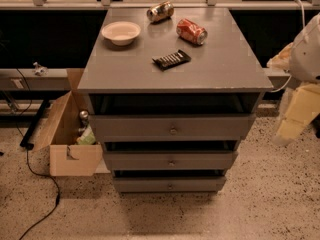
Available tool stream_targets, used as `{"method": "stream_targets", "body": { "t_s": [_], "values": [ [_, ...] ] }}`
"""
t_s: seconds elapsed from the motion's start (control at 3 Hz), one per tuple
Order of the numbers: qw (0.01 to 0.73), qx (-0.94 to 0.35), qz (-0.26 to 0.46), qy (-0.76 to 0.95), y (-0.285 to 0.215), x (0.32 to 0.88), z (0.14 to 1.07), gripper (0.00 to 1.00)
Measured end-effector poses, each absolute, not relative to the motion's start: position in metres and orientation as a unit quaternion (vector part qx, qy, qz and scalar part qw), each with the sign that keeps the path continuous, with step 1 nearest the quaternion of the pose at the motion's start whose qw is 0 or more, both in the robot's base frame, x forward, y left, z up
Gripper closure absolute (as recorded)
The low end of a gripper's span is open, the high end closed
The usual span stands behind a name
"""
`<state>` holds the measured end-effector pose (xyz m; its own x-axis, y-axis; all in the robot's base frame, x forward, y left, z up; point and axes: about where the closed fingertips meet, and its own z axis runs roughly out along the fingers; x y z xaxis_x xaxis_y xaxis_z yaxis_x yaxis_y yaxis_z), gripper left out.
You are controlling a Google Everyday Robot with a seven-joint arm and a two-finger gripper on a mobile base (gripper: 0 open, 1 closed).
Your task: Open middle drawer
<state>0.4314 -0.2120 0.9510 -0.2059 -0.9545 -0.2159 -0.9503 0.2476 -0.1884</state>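
- Cabinet (100, 79): grey unit with a flat top, standing on a speckled floor (270, 204) – 3 drawers stacked in its front.
- Middle drawer (145, 161): second of the 3, directly below the top drawer (135, 127) and directly above the lowest drawer (145, 185). Plain flat front, with a dark gap showing above it.
- Knob (171, 162): small, round, metal, centred on the middle drawer's front. Nothing touches it.
- Gripper (292, 119): at the right edge of the view, off the cabinet's right side, at about the height of the top drawer. It is clear of the cabinet and well apart from the knob. Open.
- Arm (307, 49): white casing above the gripper, partly cut off by the right edge.
- Cabinet top, 4 items: white bowl (121, 32) at back left; brownish can (160, 11) on its side at the back edge; red can (191, 31) on its side to the right of the bowl; dark snack bar (171, 59) near the centre.
- Cardboard box (65, 159): open, on the floor against the cabinet's left side, with small items inside.
- Black cable (42, 181): on the floor, left of the box.
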Motion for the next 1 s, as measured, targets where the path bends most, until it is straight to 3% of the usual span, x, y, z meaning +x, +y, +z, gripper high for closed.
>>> {"method": "stream_targets", "body": {
  "t_s": [1.0],
  "values": [
    [0.187, -0.588, 0.150, 0.773, -0.130, 0.401, 0.741, 0.00]
  ]
}}
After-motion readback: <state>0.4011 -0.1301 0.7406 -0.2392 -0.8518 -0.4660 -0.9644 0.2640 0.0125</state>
